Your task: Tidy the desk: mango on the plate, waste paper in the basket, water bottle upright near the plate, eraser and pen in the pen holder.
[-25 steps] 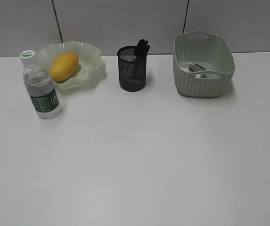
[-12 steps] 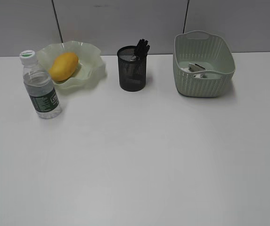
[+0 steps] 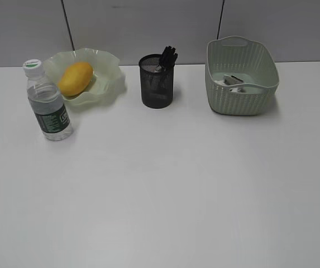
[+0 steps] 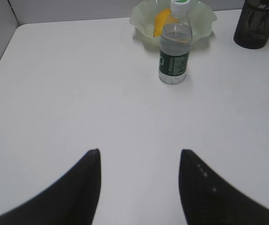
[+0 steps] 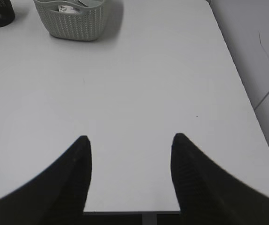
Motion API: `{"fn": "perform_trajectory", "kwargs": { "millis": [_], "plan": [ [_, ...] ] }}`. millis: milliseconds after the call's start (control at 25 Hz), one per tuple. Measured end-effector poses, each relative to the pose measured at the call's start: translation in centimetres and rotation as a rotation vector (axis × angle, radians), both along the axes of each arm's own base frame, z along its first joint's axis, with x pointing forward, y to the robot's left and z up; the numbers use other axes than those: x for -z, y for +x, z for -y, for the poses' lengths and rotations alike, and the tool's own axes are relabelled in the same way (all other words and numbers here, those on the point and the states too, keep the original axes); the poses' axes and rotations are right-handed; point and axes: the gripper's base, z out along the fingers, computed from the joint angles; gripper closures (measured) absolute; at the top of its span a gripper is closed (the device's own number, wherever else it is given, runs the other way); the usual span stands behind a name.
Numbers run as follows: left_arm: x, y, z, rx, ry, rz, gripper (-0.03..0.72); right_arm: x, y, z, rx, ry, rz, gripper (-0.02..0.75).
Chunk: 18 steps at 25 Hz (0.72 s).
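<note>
The yellow-orange mango (image 3: 75,79) lies in the wavy-rimmed green plate (image 3: 110,67) at the back left of the desk (image 3: 165,184). Just in front of the plate the water bottle (image 3: 48,103) stands upright, also in the left wrist view (image 4: 174,47). Black pens stick out of the black mesh pen holder (image 3: 156,84); the eraser cannot be made out. White waste paper (image 3: 235,82) lies inside the green basket (image 3: 243,100). My left gripper (image 4: 140,152) hangs open and empty above bare desk, well short of the bottle. My right gripper (image 5: 130,137) is open and empty over the desk's near edge.
Neither arm shows in the exterior view. A grey wall runs behind the desk. In the right wrist view the basket (image 5: 73,21) sits far ahead to the left, and the desk's right edge (image 5: 240,79) drops off beside a wall.
Nothing on the desk has moved between the exterior frames. No arm enters that view.
</note>
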Motion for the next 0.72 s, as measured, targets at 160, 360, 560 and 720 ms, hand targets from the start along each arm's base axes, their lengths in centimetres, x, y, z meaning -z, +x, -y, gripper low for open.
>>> {"fn": "perform_trajectory", "kwargs": {
  "millis": [160, 360, 560, 720],
  "plan": [
    [0.0, 0.0, 0.0, 0.0, 0.0, 0.0, 0.282, 0.0, 0.0, 0.0, 0.0, 0.0, 0.0, 0.302],
    [0.0, 0.0, 0.0, 0.0, 0.0, 0.0, 0.282, -0.01, 0.0, 0.0, 0.0, 0.0, 0.001, 0.302],
    [0.0, 0.0, 0.0, 0.0, 0.0, 0.0, 0.302, -0.01, 0.0, 0.0, 0.0, 0.0, 0.001, 0.302],
    [0.0, 0.0, 0.0, 0.0, 0.0, 0.0, 0.32, -0.01, 0.0, 0.0, 0.0, 0.0, 0.001, 0.302]
  ]
}}
